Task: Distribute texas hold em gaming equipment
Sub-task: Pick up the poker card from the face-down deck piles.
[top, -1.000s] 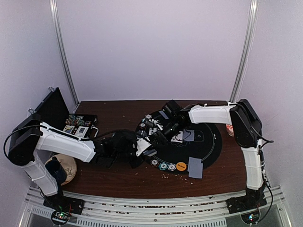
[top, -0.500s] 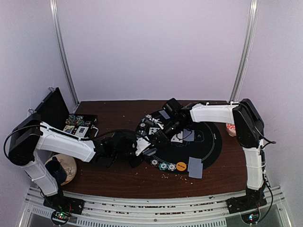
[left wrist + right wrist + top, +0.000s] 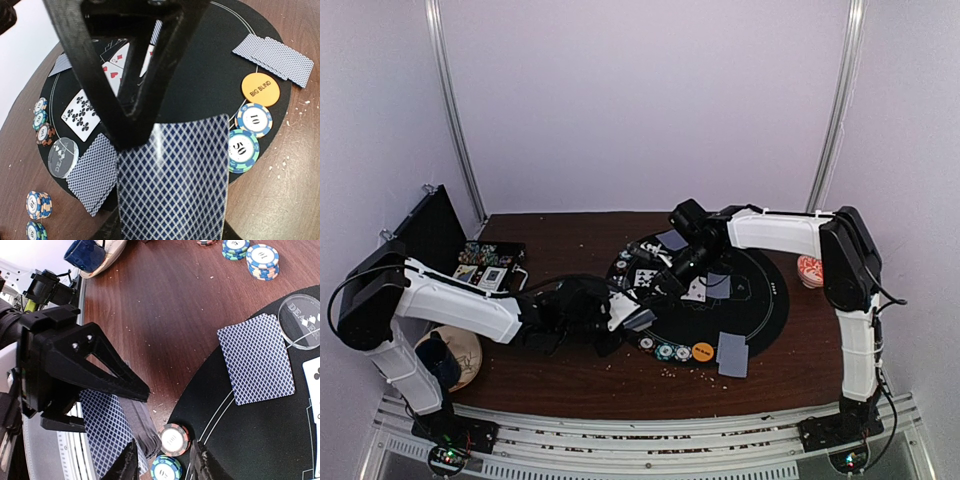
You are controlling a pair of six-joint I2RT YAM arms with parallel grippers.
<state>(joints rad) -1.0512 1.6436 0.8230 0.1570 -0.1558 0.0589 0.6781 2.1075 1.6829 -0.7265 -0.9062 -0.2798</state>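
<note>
Brown table (image 3: pixel 570 378), black mat (image 3: pixel 765 300): thin, slick cards (image 3: pixel 82 112).
Left gripper (image 3: pixel 632 316) clamps the deck (image 3: pixel 172 185); right gripper (image 3: pixel 165 462) jaws apart, empty; likely pinch one edge.

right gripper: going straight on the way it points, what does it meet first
Probably the red-rimmed chip at the edge of the mat, framed between the right gripper's fingertips, with a teal chip beside it. Depth is unclear.
</note>
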